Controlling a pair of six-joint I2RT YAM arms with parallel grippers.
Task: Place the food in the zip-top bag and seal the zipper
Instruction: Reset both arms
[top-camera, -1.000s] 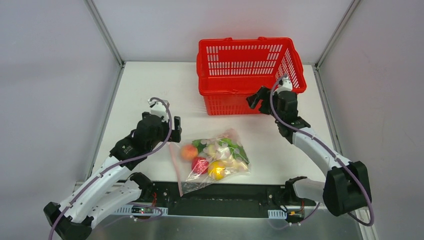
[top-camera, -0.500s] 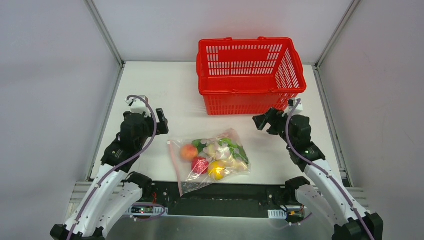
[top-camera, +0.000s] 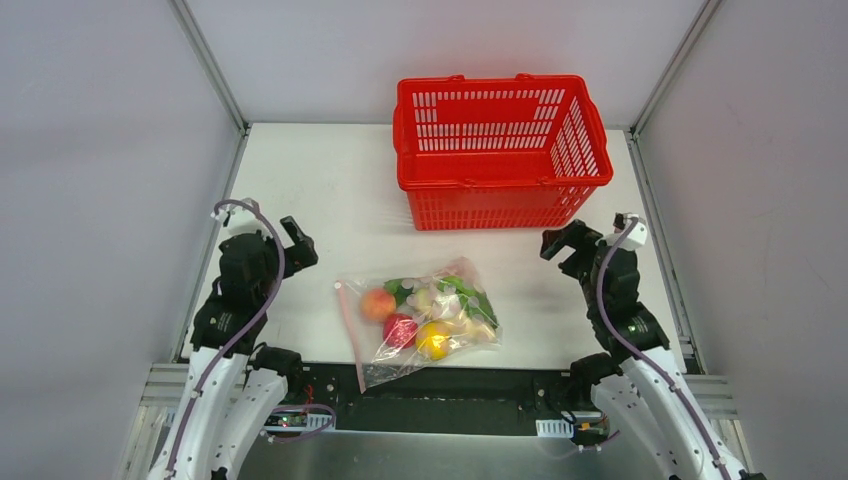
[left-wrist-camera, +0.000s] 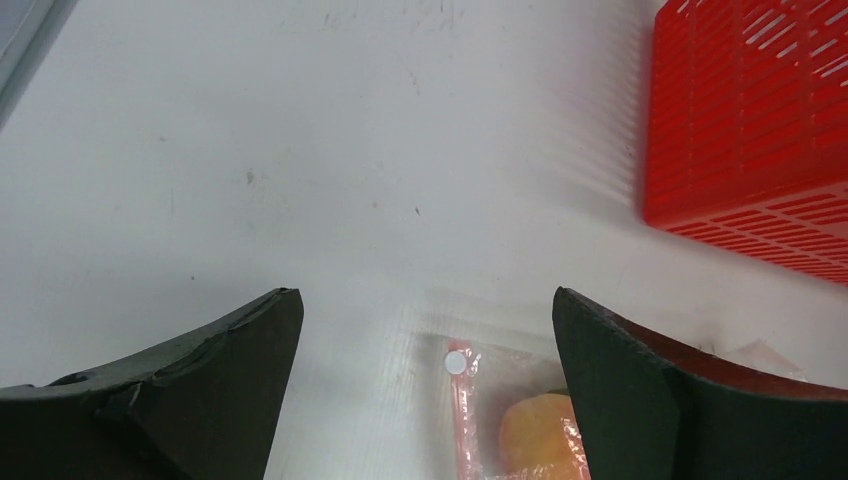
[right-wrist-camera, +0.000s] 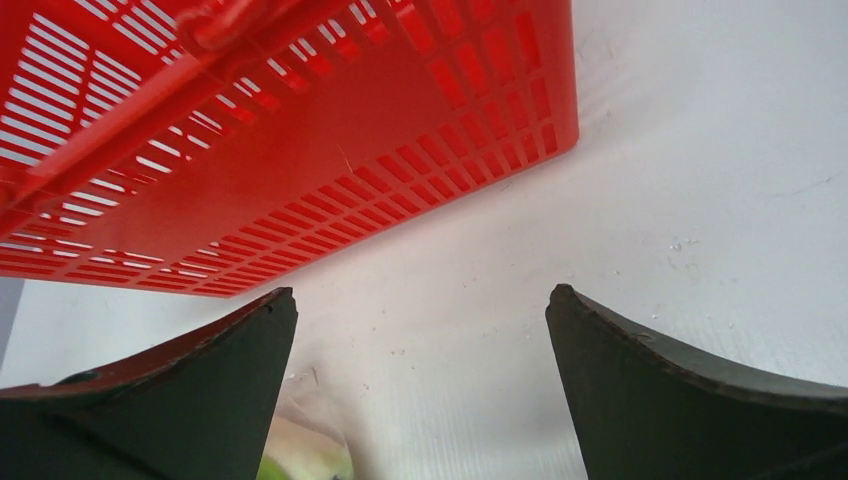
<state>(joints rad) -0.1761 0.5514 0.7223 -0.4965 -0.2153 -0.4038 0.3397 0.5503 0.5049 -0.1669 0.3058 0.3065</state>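
The clear zip-top bag (top-camera: 425, 320) lies flat on the table near the front edge. The food is inside it: a peach-orange ball (top-camera: 377, 303), a red ball (top-camera: 400, 328), a yellow ball (top-camera: 434, 340), green leafy pieces (top-camera: 465, 290) and a whitish piece. The pinkish-red zipper (top-camera: 350, 335) runs along the bag's left edge; it also shows in the left wrist view (left-wrist-camera: 464, 410), next to the peach-orange ball (left-wrist-camera: 540, 435). My left gripper (top-camera: 298, 243) is open and empty, left of the bag. My right gripper (top-camera: 562, 245) is open and empty, right of the bag.
A red mesh basket (top-camera: 500, 150) stands at the back of the table; it also shows in the left wrist view (left-wrist-camera: 750, 130) and in the right wrist view (right-wrist-camera: 300, 130). Metal frame posts rise at the back corners. Grey walls close both sides.
Both arms have moved outward, away from the bag and basket. The bag and its contents have not moved.
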